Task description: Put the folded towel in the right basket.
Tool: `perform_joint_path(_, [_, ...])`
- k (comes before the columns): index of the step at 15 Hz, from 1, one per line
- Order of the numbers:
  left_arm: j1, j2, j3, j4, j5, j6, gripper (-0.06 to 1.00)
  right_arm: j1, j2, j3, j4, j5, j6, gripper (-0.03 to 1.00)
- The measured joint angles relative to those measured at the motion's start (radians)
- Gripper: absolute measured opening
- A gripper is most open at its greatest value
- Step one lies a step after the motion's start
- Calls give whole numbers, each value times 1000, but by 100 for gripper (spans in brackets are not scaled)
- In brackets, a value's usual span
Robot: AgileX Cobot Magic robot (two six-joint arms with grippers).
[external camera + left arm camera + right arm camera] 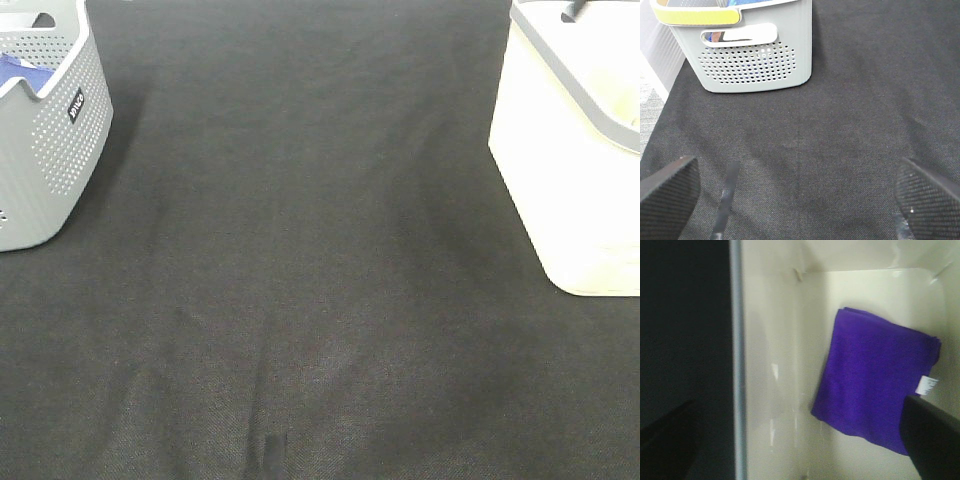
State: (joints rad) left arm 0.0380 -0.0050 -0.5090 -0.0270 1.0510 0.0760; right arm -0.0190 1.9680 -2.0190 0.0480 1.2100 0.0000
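The folded purple towel lies flat on the floor of the right basket, a white tub with a grey rim, which stands at the right of the exterior high view. The towel has a small white tag at one edge. My right gripper is open and empty above the basket, one finger outside the rim over the dark cloth and one finger over the towel's corner. My left gripper is open and empty above the black cloth. Only a tip of my right gripper shows in the exterior high view.
A grey perforated basket stands at the far left with blue fabric inside; it also shows in the left wrist view. A black cloth covers the table between the two baskets.
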Motion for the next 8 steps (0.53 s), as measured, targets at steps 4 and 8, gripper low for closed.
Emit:
perform_joint_path(4, [0,0,0,0,0,0,99,5,-167,159,2,-2,20,97])
perform_joint_path(8, [0,0,0,0,0,0,99,5,-666,702,5,-117,0,96])
